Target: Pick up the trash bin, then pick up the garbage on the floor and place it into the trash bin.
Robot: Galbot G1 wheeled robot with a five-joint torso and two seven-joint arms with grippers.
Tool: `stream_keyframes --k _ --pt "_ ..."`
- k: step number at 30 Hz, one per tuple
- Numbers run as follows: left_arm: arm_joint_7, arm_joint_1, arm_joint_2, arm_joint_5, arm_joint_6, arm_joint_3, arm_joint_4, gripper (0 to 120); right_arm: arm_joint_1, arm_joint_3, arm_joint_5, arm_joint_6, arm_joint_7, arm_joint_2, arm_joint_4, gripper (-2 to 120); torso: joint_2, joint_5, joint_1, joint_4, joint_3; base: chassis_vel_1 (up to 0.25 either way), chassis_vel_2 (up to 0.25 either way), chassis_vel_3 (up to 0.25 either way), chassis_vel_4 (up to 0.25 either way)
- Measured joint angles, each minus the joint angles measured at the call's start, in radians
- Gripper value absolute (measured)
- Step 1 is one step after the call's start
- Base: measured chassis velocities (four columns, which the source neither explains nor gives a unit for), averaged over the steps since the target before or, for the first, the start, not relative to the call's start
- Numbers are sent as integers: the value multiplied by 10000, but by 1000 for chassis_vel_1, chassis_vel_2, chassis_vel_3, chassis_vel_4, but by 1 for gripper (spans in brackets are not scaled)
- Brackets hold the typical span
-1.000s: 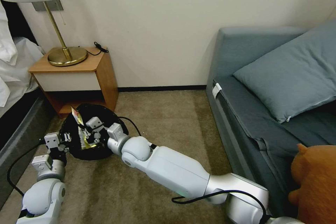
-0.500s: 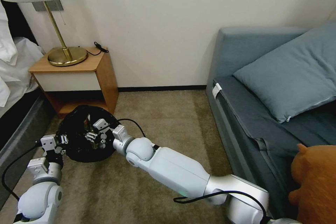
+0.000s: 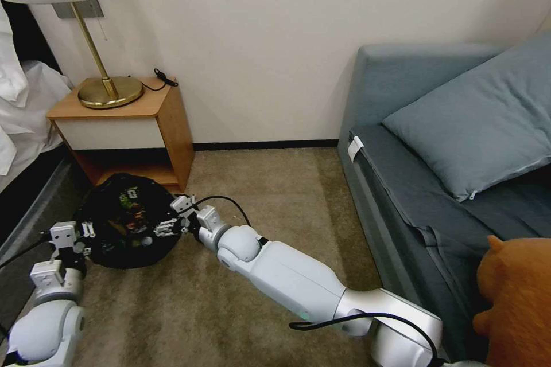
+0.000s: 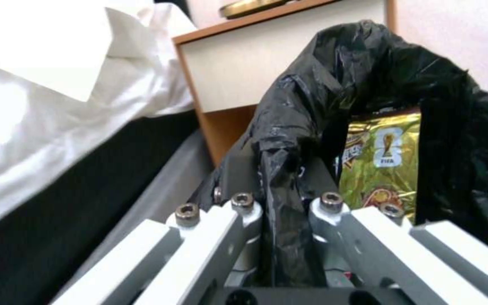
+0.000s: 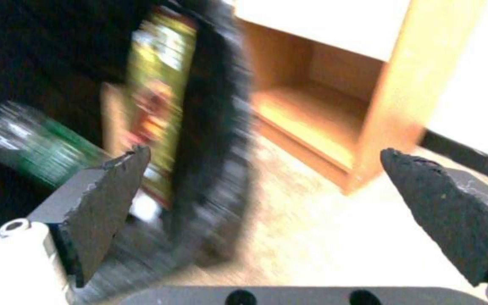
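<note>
The trash bin, lined with a black bag, hangs low over the carpet at the lower left, in front of the nightstand. My left gripper is shut on the liner at its rim. Inside lies garbage: a gold snack wrapper and a clear bottle with a green label. My right gripper is open at the bin's right rim, holding nothing. In the right wrist view its dark fingertips stand wide apart with the bin's edge between them.
A wooden nightstand with a brass lamp stands just behind the bin. A bed runs along the left. A blue-grey sofa fills the right, with an orange plush teddy bear near its front. Open carpet lies between.
My right gripper let go of the wrapper into the bin and moved down and sideways to the right rim. The bin and my left gripper shifted slightly left.
</note>
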Motion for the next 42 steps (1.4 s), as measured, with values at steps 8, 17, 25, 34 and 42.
stream_keyframes --k 8,17,25,34,42 --pt "-115 39 330 133 -77 -194 302 4 -379 604 -1093 207 332 0 -1002 100 0 2 0 -2 0 0 0 0 0" --pt "-142 274 656 69 -62 -462 194 4 -823 1312 -2695 733 435 -1 -2338 100 0 3 0 -2 0 0 0 0 0" --pt "-170 429 808 -26 -10 -597 -18 4 -1088 1642 -3520 1002 424 -1 -3074 100 1 4 0 -2 0 0 0 0 0" --pt "-180 515 850 -103 -67 -616 6 4 -1408 1831 -3747 1109 443 -1 -3071 100 1 4 0 -2 -1 0 0 0 0" --pt "-214 607 767 -85 -276 -509 150 4 -1610 1888 -3883 1108 441 -1 -3001 100 1 3 0 -2 0 0 0 0 0"
